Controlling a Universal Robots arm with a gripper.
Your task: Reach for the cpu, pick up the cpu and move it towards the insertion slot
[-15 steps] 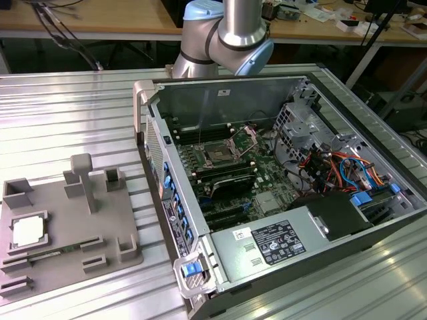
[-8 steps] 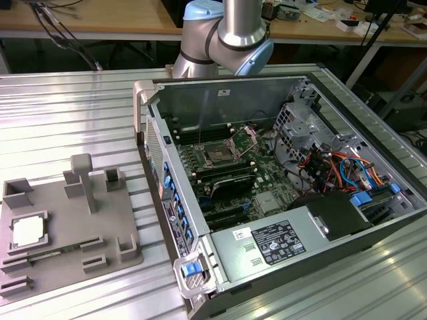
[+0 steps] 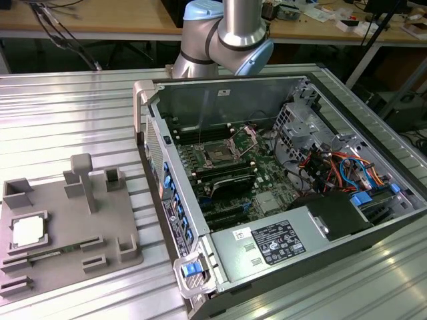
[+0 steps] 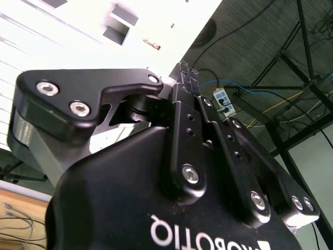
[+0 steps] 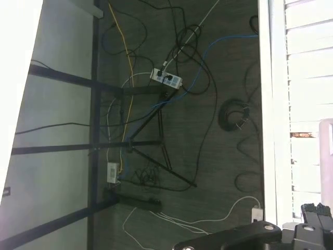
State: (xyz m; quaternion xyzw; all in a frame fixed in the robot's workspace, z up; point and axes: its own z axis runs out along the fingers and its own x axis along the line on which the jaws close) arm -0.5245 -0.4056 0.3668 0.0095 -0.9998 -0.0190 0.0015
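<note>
cpu (image 3: 28, 231) flat in grey tray (image 3: 61, 208), far from arm (image 3: 230, 37). light, stiff, likely fragile; take by opposite edges. gripper (image 4: 186, 79) clenched on nothing.

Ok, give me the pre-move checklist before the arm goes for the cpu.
1. Chip accessible: ok. The small square silvery cpu lies flat and uncovered in a recess of the grey plastic tray.
2. Target exposed: ok. The square dark insertion slot inside the open computer case looks uncovered.
3. Arm over the tray: not ok. The silver-and-blue robot arm stands behind the case.
4. Gripper aimed at the cpu: not ok. In the second wrist view the black gripper points down near the table's edge.
5. Obstacles: ok. The grey upright posts on the tray stand apart from the cpu.
</note>
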